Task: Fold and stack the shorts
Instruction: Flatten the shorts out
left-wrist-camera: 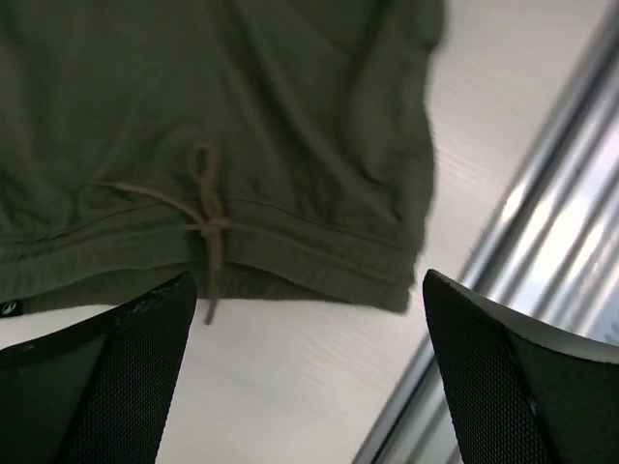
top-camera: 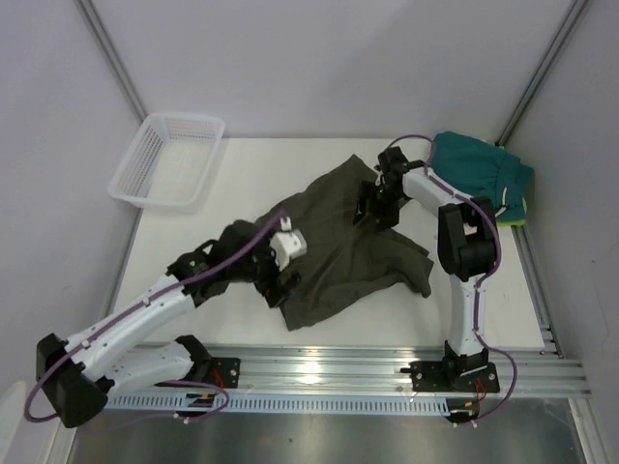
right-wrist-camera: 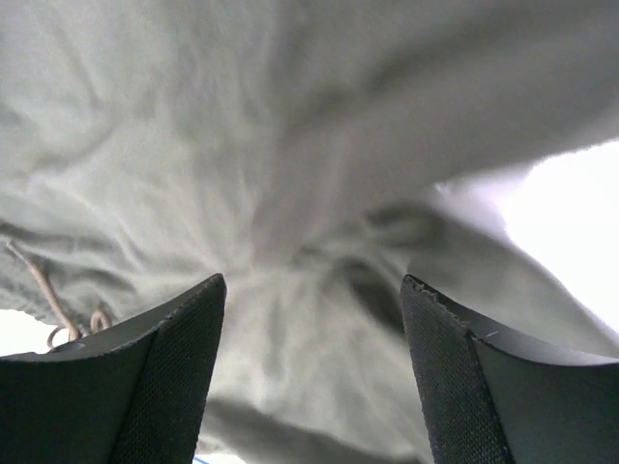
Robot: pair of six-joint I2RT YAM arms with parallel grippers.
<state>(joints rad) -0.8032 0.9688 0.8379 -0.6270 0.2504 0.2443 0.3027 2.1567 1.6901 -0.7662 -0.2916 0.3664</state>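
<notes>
Across the middle of the table the olive shorts lie rumpled, so with my left gripper spread empty by the waistband and my right gripper parted over the bunched far side, I should pull them flat before folding

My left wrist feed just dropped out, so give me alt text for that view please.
The olive shorts lie on the white table, waistband nearest the camera with its knotted drawstring showing. The left gripper hangs open just short of the waistband, nothing between its jaws. A metal rail runs along the right.
</notes>
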